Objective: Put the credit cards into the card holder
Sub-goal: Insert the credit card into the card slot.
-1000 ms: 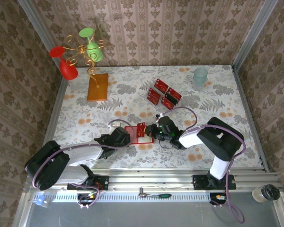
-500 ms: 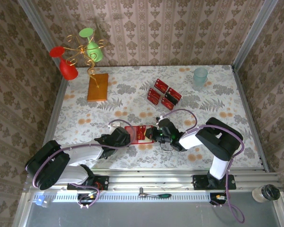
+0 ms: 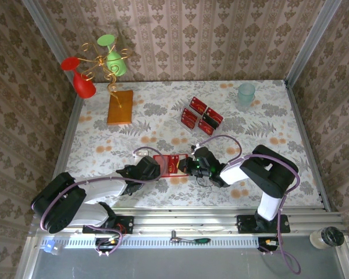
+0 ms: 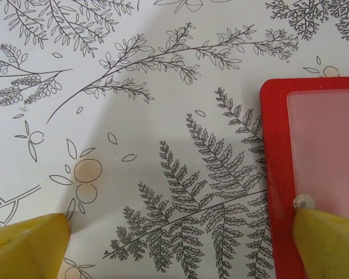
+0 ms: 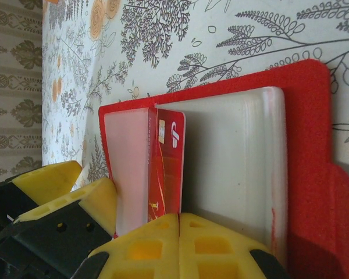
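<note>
As the wide-open left tool (image 4: 174,253) steadies the flat red folding card holder (image 3: 164,165) near the front of the leaf-printed tabletop (image 3: 256,125), the closed right tool (image 5: 179,224) pinches a flat red credit card (image 5: 166,168) partly inside its pale pocket, apparently needing a straight push deeper.

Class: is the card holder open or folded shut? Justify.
Open: the card holder lies spread flat, both pale inner pockets facing up.

Four credit cards (image 3: 198,106) bunched upper centre, plus one more card (image 3: 173,164) in the one card holder (image 3: 160,168). Also one orange slab (image 3: 120,107), one cup (image 3: 246,94).
</note>
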